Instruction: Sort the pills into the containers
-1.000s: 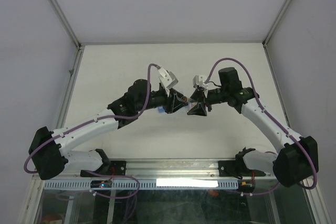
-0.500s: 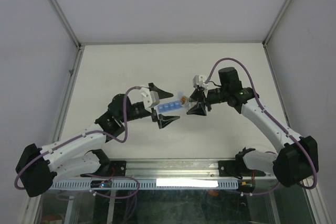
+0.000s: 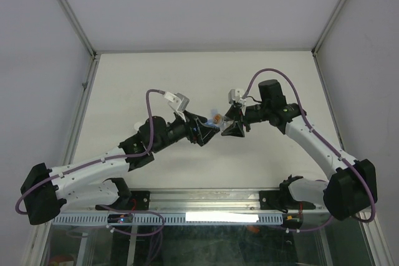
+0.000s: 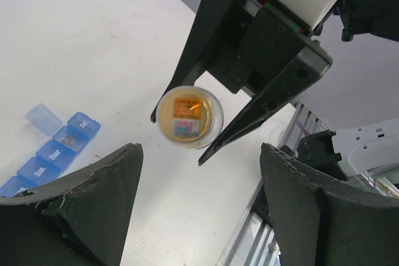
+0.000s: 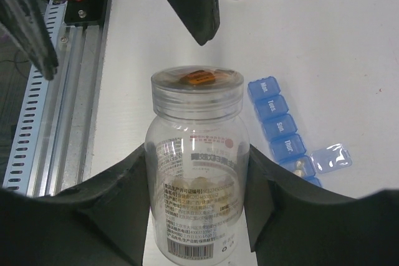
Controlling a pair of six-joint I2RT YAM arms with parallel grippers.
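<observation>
Most of the pills [image 5: 198, 207] sat in the clear bottle [image 5: 197, 172], cap on, pinched between both fingers of the right end effector [image 5: 197, 154]. A few tan pills [image 5: 299, 167] lay in the open compartment of the blue containers strip [image 5: 274, 119], just right of that end effector on the tabletop [image 5: 343, 42]. Lids read Mon, Tues, Thur. The bottle label was tiny print I couldn't read, plus a barcode at the bottom. The left end effector [image 4: 199, 147] was spread wide, facing the bottle's capped end and not touching it. The slotted rail [image 5: 62, 91] ran along the tabletop edge left of the bottle, with bare tabletop to the right past the strip.
</observation>
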